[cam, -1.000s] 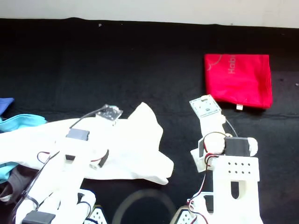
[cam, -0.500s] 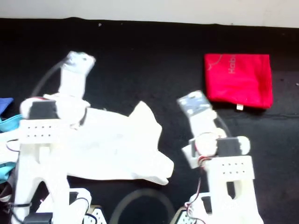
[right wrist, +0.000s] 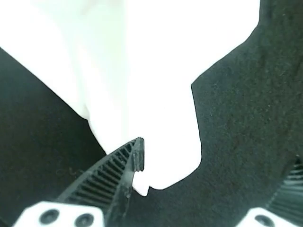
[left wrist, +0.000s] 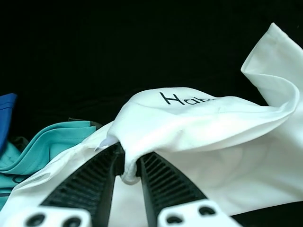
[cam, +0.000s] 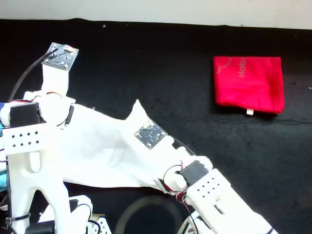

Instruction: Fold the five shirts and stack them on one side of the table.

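The left tool (left wrist: 128, 163) is pinching a fold of the white shirt (cam: 107, 151); the right tool (right wrist: 215, 158) is hovering open over its edge. 1 folded red shirt (cam: 249, 84) is lying beyond it.

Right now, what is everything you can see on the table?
table: one, black, under everything.
white shirt: one, white, unfolded, front left to middle of the table.
red shirt: one, red, folded flat, far right side.
teal shirt: one, teal, crumpled at the left edge, partly under the white shirt.
blue cloth: one, blue, at the left edge beside the teal shirt.
left claw: one, black fingers, shut on a fold of the white shirt.
right claw: one, black fingers, open, at the white shirt's edge.
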